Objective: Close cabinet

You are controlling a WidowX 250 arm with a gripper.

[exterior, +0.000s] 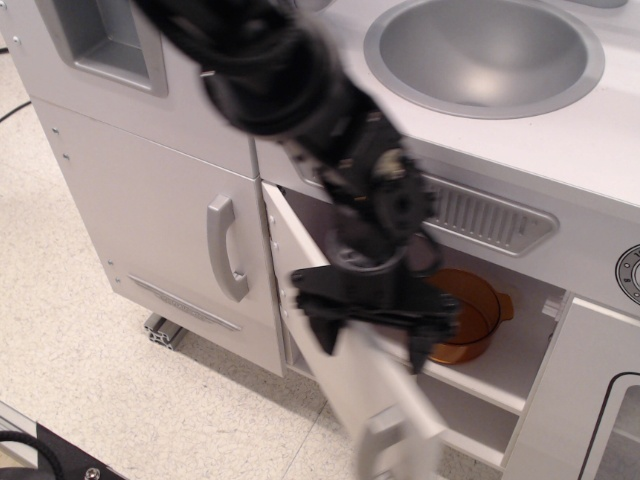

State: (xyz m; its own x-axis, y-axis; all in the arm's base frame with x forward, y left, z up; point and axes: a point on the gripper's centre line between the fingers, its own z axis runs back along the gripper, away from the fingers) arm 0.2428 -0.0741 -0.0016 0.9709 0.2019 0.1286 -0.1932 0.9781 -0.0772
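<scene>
The cabinet is the white compartment under the sink, with inner shelves showing. Its small white door is hinged at the left and stands about half shut, swung out toward the lower right and blurred by motion. A grey handle shows near its free edge. My black gripper is at the door's upper edge, with its fingers spread to either side of it. An orange pot sits on the upper shelf, partly hidden behind the gripper.
A taller white door with a grey handle stands to the left. A round metal sink and a vent grille lie above the compartment. A white door with a window panel is at the right. Speckled floor lies below.
</scene>
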